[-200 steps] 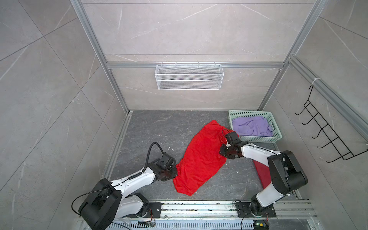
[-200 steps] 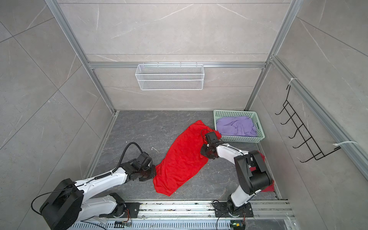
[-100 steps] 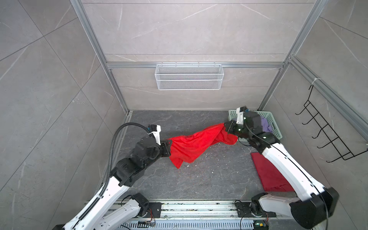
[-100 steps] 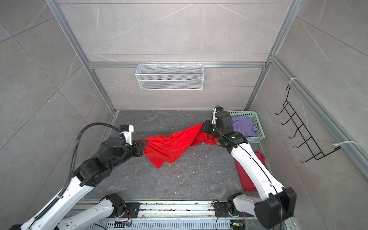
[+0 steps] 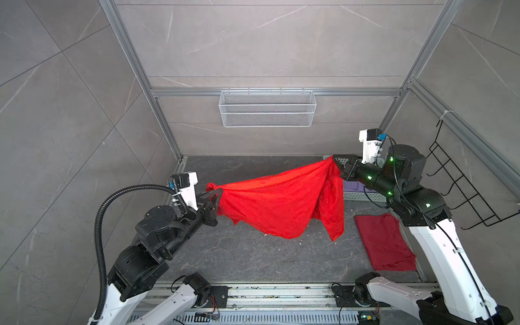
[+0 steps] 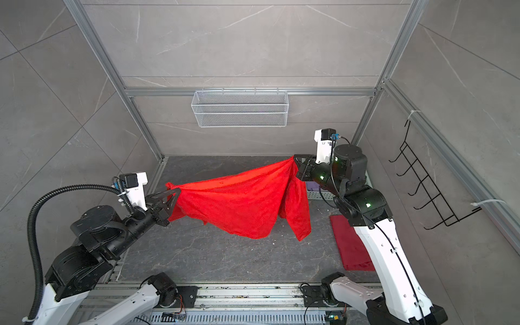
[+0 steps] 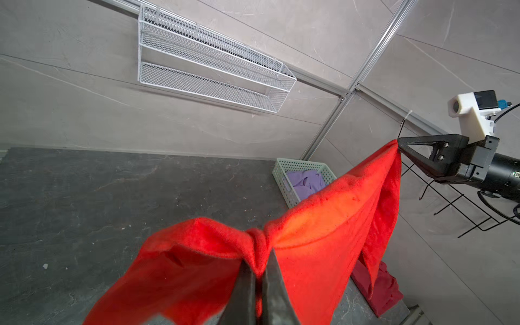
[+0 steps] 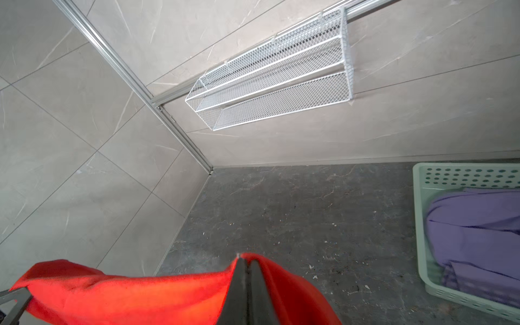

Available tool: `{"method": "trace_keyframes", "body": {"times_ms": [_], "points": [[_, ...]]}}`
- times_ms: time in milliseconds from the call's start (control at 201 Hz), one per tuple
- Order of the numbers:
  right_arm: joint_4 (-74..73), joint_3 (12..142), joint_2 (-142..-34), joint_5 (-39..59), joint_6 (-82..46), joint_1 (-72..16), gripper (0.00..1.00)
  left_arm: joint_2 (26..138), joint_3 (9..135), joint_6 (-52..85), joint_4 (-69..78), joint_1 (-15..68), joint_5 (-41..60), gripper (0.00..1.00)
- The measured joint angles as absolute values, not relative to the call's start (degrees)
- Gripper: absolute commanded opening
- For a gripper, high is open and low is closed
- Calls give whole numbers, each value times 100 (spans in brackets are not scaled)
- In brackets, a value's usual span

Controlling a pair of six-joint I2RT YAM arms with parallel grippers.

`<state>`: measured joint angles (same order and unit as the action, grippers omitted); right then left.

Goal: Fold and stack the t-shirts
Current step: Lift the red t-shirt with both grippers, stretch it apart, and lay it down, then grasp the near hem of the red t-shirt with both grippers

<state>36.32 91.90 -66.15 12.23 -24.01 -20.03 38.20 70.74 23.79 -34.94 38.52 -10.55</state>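
Grey stone-look worktop (image 5: 239,256) and pale tiled walls frame the cell. Over the middle of that worktop I have the bright red shirt (image 5: 281,202) strung in the air between both arms, clear of the surface as far as I can tell from both top views. Its upper edge runs as a nearly straight, taut line, lower at the left end and higher at the right. The body sags below in a loose belly, and a long flap hangs under the right end.

My left tool (image 5: 217,193) is pinched on a bunched knot of cloth at the left end, jaws together on the fabric in the left wrist view. My right tool (image 5: 335,159) is clamped on the opposite corner, jaws pressed together with red cloth spilling to either side.

Below the right arm, the dark red shirt (image 5: 385,242) lies folded on the worktop near its right edge. Behind it, in the back right corner, the basket (image 8: 422,225) holds the crumpled lavender shirt (image 8: 475,233). A wire shelf (image 5: 267,108) hangs on the back wall, and a hook rack (image 5: 461,194) on the right wall.
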Motion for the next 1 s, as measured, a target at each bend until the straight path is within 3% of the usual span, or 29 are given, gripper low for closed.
{"method": "trace_keyframes", "body": {"times_ms": [189, 528, 568, 612, 727, 811, 916, 996], "points": [[3568, 9216, -7557, 1542, -2416, -2003, 0, 4136, 6554, 2541, -3430, 3852, -1503, 0], [3151, 9229, -10536, 2104, -2591, -2003, 6, 5570, 5441, 3006, -3426, 3323, -2405, 0], [3146, 9275, -10726, 2102, -2609, -2003, 14, 5662, 5371, 3020, -3393, 3190, -2383, 0], [3153, 9345, -10853, 2099, -2628, -2003, 33, 5752, 5304, 3026, -3319, 3044, -2370, 0], [3173, 9640, -10973, 1988, -2679, -2003, 44, 6064, 5181, 3046, -3135, 2567, -2290, 0], [3103, 9710, -10940, 1900, -2644, -2003, 48, 6357, 5140, 3028, -3033, 2202, -2204, 19], [3105, 9590, -10855, 1712, -2561, -2003, 49, 6759, 5155, 2991, -2998, 1865, -2189, 50], [3155, 9284, -10665, 1494, -2488, -2003, 50, 7052, 5236, 3041, -3092, 1728, -2196, 61]]}}
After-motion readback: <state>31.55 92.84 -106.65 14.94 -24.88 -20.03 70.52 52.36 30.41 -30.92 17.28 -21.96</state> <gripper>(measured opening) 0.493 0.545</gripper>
